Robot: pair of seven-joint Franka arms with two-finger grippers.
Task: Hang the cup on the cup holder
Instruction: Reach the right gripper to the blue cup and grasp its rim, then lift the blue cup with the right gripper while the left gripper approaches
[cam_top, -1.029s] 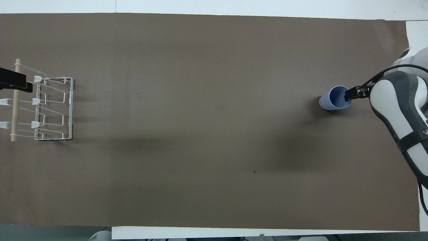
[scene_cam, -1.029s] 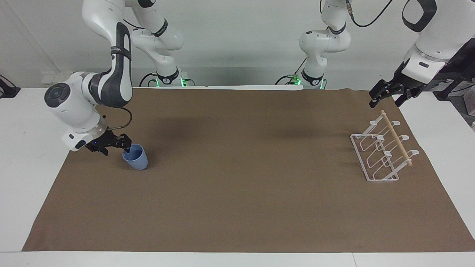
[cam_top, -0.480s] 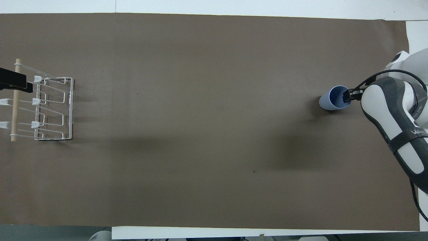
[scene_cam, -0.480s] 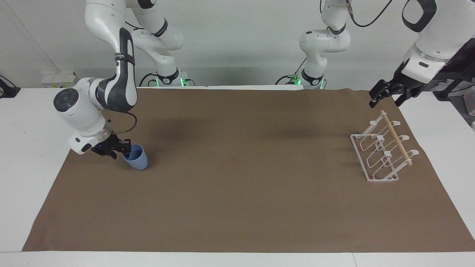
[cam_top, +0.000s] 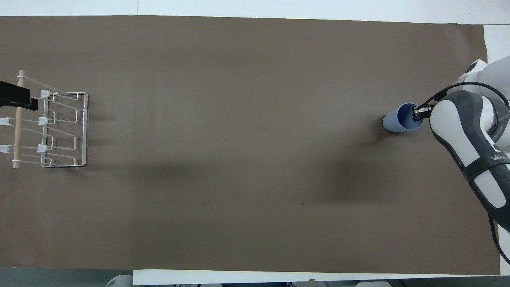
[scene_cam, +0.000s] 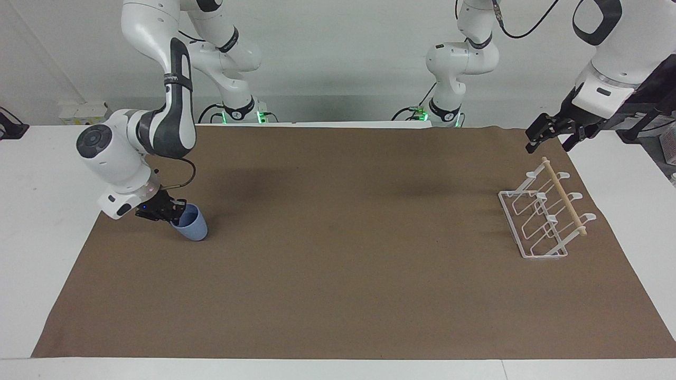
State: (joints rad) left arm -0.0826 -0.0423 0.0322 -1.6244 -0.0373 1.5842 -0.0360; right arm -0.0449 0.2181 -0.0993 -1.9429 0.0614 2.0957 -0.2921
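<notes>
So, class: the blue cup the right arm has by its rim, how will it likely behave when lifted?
The cup looks like thin plastic, so probably light and stiff. It still stands upright with the right pincer at its rim, but it likely tips easily. Its smooth tapered wall may slip or swing in a rim pinch on the way to the cup holder.

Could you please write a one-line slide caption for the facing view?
Right gripper clamps the upright cup's rim while the left gripper waits above the cup holder at the brown mat's left-arm end.
</notes>
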